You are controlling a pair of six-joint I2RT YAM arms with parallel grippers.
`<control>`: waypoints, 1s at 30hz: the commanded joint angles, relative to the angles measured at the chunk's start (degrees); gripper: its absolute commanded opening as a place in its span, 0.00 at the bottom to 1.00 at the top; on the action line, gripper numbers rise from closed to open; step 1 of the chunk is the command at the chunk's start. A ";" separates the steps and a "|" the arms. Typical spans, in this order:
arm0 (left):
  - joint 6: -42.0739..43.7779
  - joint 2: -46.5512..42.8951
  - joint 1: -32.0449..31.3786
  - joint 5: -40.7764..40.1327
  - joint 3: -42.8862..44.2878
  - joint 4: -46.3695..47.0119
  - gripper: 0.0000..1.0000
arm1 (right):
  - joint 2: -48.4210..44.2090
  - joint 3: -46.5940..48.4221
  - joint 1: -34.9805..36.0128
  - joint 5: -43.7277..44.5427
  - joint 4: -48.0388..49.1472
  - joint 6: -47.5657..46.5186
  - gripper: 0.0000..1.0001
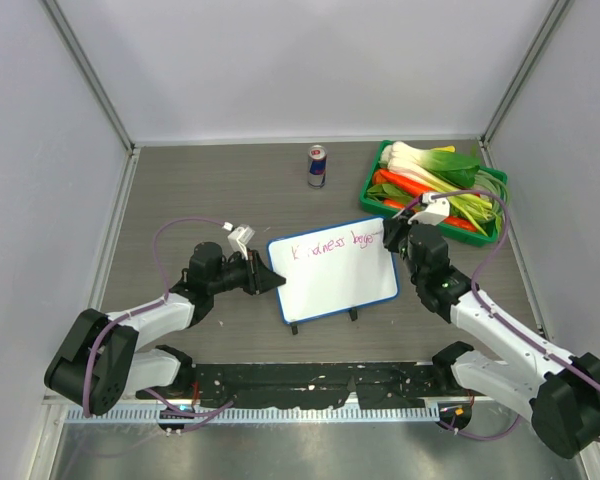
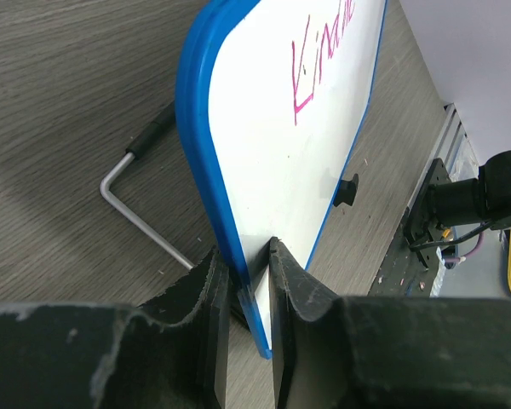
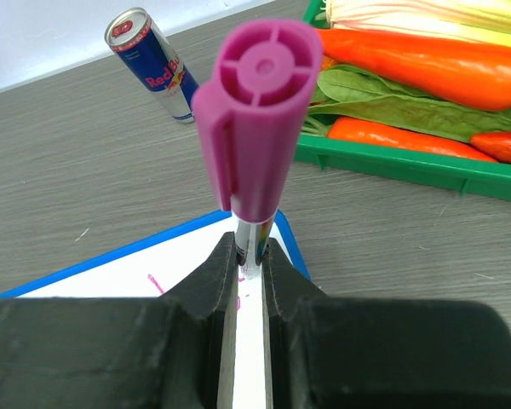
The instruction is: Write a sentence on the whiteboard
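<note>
Where overhead hides both grips, wrist views show left gripper (image 2: 247, 256) clamped on whiteboard (image 2: 272, 153) by its smooth blue rim, right gripper (image 3: 247, 251) pinching magenta marker (image 3: 255, 102)

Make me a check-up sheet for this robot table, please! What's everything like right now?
Surface: grey wood-grain table, no spills seen.
Job's things: small blue-rimmed white whiteboard standing propped up; thin pink handwritten sentence along its top; pink plastic marker.
Clutter: blue-and-silver drink can, upright; green plastic tray of carrots and leeks.
Grippers: left gripper clamped on the whiteboard's rim; right gripper shut on the marker.
Cables: purple cables looped along both arms, off the whiteboard.
Surroundings: plain white walls on three sides.
</note>
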 commanded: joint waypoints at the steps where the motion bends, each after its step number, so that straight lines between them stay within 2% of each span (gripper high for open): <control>1: 3.60 0.98 -0.63 -0.93 0.92 -1.68 0.00 | -2.18 0.11 -0.34 1.83 2.56 -0.69 0.01; 10: 3.68 1.15 -0.63 -0.93 0.92 -1.68 0.00 | -3.41 0.99 -0.34 -0.37 3.35 -0.16 0.01; 30: 3.68 1.15 -0.63 -0.93 0.92 -1.60 0.00 | 0.02 -0.33 -0.34 -0.72 4.15 0.36 0.01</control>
